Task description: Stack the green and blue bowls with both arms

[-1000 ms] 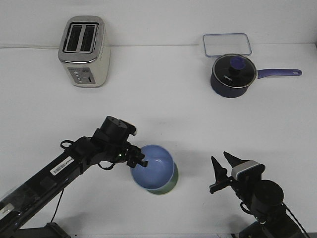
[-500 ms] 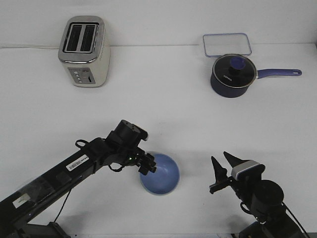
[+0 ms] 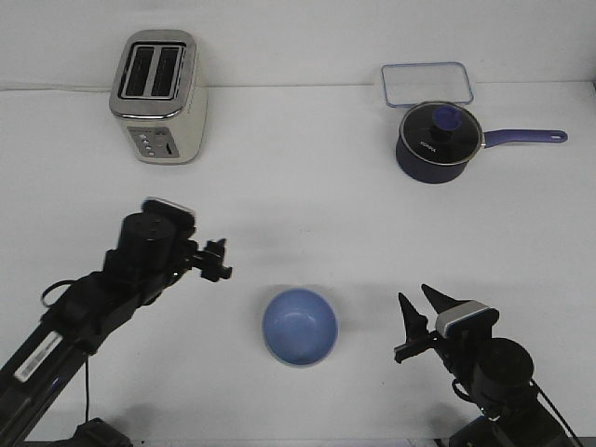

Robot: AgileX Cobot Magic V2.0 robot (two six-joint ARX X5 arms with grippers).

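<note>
Blue bowl [image 3: 299, 327] sits upright, mouth up; left claw [image 3: 217, 261] and right claw [image 3: 418, 317] spread, empty.

Blue bowl [image 3: 299, 327] sits nested in the green bowl on the white table [image 3: 307, 205], hiding it; left gripper [image 3: 216, 260] hangs up and to the left of the bowl, clear of it; right gripper [image 3: 418, 312], jaws spread, waits to the bowl's right; toaster [image 3: 156, 96] and saucepan [image 3: 440, 141] sit far behind the bowl
</note>
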